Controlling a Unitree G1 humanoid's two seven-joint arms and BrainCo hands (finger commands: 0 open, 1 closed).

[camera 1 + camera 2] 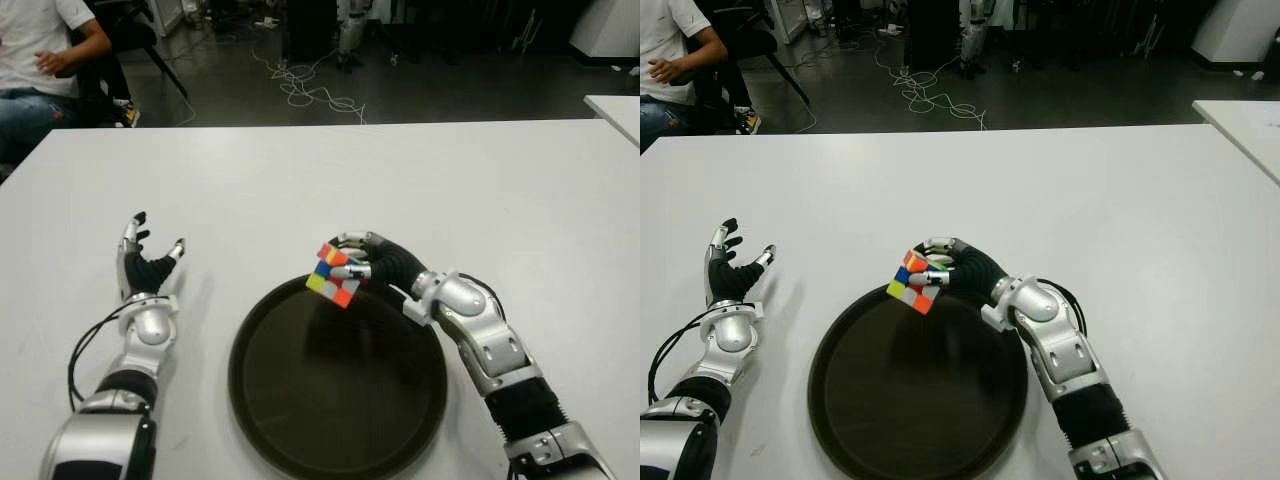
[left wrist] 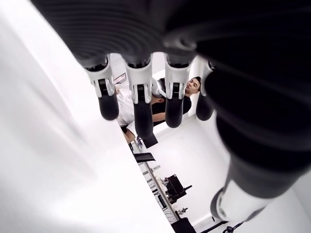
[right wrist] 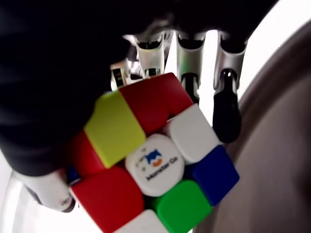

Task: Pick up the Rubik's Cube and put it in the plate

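My right hand (image 1: 352,262) is shut on the Rubik's Cube (image 1: 333,274), a scrambled cube with red, yellow, blue and orange stickers. It holds the cube tilted, just above the far rim of the dark round plate (image 1: 300,400). In the right wrist view the Rubik's Cube (image 3: 155,160) fills the picture, its white centre sticker facing the camera, with the plate's rim (image 3: 272,145) behind it. My left hand (image 1: 145,260) shows to the left of the plate, fingers spread and holding nothing.
The white table (image 1: 400,170) runs wide around the plate. A seated person (image 1: 35,60) is at the far left beyond the table's edge. Cables (image 1: 305,85) lie on the dark floor behind. Another white table corner (image 1: 615,110) shows at the right.
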